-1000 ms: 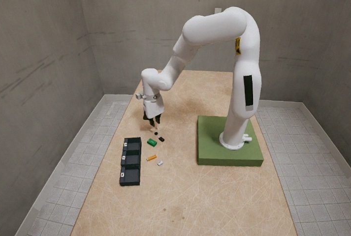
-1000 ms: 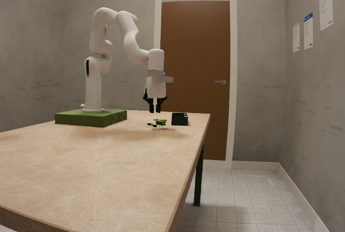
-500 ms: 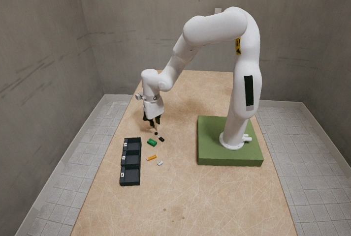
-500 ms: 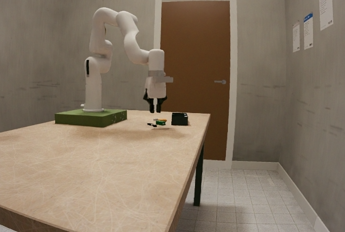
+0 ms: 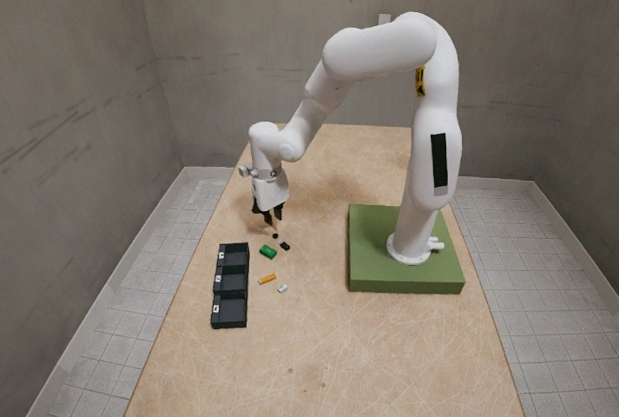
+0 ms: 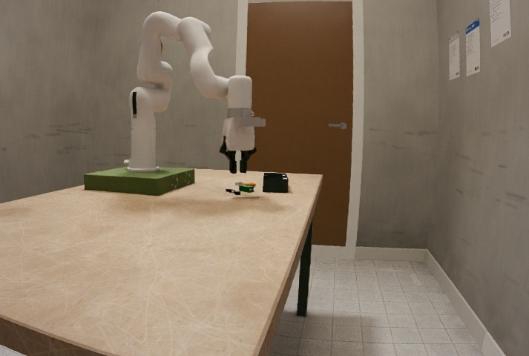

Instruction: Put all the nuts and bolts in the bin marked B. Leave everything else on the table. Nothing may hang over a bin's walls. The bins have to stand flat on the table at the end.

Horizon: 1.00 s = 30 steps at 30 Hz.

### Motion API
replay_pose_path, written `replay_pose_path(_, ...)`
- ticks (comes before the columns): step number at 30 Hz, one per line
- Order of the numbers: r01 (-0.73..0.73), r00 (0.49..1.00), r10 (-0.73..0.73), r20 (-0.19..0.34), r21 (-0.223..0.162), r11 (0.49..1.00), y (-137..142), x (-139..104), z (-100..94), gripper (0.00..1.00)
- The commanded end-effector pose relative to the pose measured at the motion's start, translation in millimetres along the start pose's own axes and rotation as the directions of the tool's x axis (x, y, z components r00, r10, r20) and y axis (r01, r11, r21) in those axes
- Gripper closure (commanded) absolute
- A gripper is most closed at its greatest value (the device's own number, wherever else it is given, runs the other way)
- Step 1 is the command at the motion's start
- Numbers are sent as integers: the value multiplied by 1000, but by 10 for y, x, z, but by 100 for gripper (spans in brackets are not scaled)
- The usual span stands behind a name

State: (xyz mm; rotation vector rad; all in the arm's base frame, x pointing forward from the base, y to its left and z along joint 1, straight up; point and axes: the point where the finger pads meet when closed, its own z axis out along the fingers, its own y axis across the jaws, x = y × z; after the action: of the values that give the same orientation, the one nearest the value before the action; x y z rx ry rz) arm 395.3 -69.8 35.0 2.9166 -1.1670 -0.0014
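Black jaws hang partly apart with nothing between them, above a small black nut (image 5: 274, 235) on the worktop (image 5: 329, 344). Another black piece (image 5: 284, 245) lies just beside a green block (image 5: 267, 251). Three dark bins (image 5: 231, 285) stand in a row nearby.

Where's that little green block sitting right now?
In the top view the small green block lies on the wooden table, just right of the row of dark bins, with two small black pieces beside it.
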Motion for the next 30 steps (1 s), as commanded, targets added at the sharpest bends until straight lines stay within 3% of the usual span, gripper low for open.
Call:
replay_pose_path(1,0,1000,0,-3,2,1000,-8,11,-11,68)
replay_pose_path(11,0,1000,0,-3,2,1000,-8,11,-11,68)
replay_pose_path(27,0,1000,0,-3,2,1000,-11,14,550,68)
replay_pose_path(30,0,1000,0,-3,2,1000,-12,16,554,68)
